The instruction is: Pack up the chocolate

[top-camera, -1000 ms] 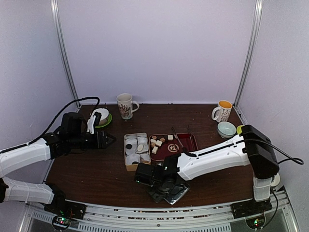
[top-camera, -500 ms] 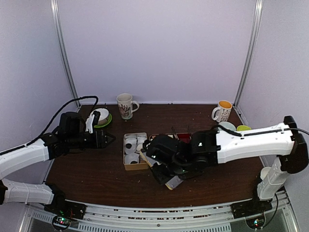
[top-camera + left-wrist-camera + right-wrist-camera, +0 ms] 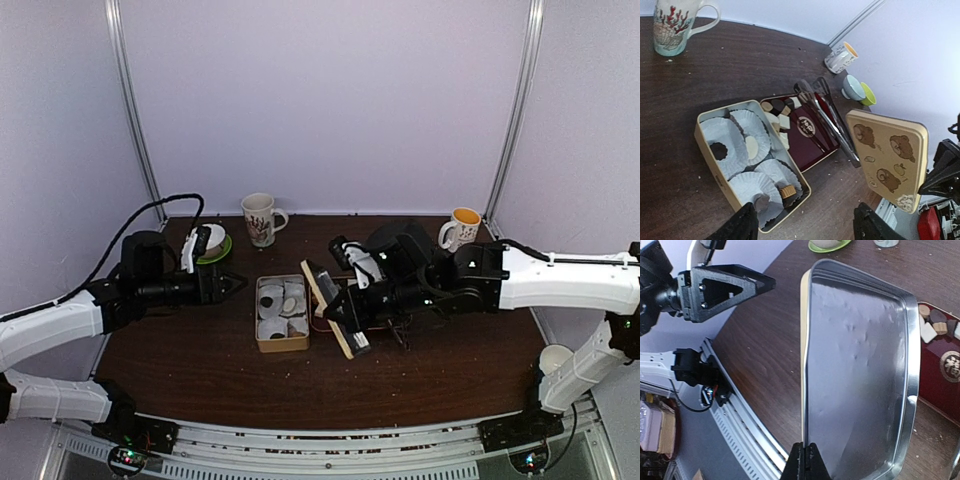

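Left arm (image 3: pixel 60 320) extended low, left gripper (image 3: pixel 236 285) jaws parted, nothing between them. Right arm (image 3: pixel 560 280) reaches to centre, right gripper (image 3: pixel 805 458) pinched on tin lid (image 3: pixel 860 365) edge

Cream rectangular tin box (image 3: pixel 283 346) holds white pleated paper cups (image 3: pixel 742 125). Right of it: dark red tray (image 3: pixel 812 142), long metal tongs (image 3: pixel 832 122), bear-printed cream tin lid (image 3: pixel 888 160) tilted on edge. White coral-print mug (image 3: pixel 259 219) stands behind it.

tin (image 3: pixel 281 345): mid-table, paper cups (image 3: pixel 747 137) inside, chocolate (image 3: pixel 786 191) in several | tray (image 3: pixel 815 150): just right of tin, chocolate at its rear-left end, tongs (image 3: pixel 832 122) lying across it | lid (image 3: pixel 335 310): on edge above tray's left side | mug (image 3: pixel 260 218): behind tin
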You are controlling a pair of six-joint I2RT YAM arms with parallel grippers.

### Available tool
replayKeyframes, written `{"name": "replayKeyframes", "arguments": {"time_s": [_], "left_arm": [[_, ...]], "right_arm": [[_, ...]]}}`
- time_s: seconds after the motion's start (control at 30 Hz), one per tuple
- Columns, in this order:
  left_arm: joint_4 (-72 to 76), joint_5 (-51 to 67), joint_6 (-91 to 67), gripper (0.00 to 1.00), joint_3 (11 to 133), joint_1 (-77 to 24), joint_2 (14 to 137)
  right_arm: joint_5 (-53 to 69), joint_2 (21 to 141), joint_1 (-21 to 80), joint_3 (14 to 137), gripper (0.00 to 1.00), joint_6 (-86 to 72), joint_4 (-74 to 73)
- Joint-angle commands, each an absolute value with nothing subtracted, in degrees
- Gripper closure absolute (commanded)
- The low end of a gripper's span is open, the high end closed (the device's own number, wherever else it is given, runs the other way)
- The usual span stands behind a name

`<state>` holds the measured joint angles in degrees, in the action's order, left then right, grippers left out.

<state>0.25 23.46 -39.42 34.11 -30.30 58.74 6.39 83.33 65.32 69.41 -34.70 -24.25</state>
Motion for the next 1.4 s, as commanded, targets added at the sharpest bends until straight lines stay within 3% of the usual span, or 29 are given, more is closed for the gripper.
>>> {"name": "replayKeyframes", "arguments": {"time_s": [0.0, 0.2, 0.33, 0.67, 0.8, 1.03, 1.37], "left_arm": [[12.5, 30.8, -42.3, 0.31, 33.7, -29.9, 60.2], [21.2, 35.4, -46.2, 0.25, 33.1, -29.9, 61.8], [30.3, 38.6, -51.7, 0.16, 33.1, -29.9, 62.3], [49.1, 45.8, -64.3, 0.11, 34.8, -29.9, 66.1], [52.3, 47.4, -68.2, 0.16, 35.4, -29.9, 67.9], [71.3, 49.9, -81.0, 0.25, 34.5, -30.0, 72.5], [67.3, 48.4, -78.7, 0.63, 32.8, -29.4, 71.5]], "right_arm": [[17.8, 80.4, 62.4, 66.3, 1.0, -38.0, -7.7], [26.1, 80.8, 58.9, 64.8, 1.0, -44.5, 8.2], [31.3, 81.5, 56.5, 62.1, 1.0, -52.6, 25.0], [37.0, 87.2, 55.0, 61.2, 1.0, -67.9, 53.3], [38.1, 90.3, 54.9, 62.4, 1.0, -71.6, 58.3], [38.5, 94.1, 55.0, 64.0, 1.0, -75.8, 63.6], [37.3, 96.7, 53.3, 61.3, 1.0, -76.4, 66.7]]}}
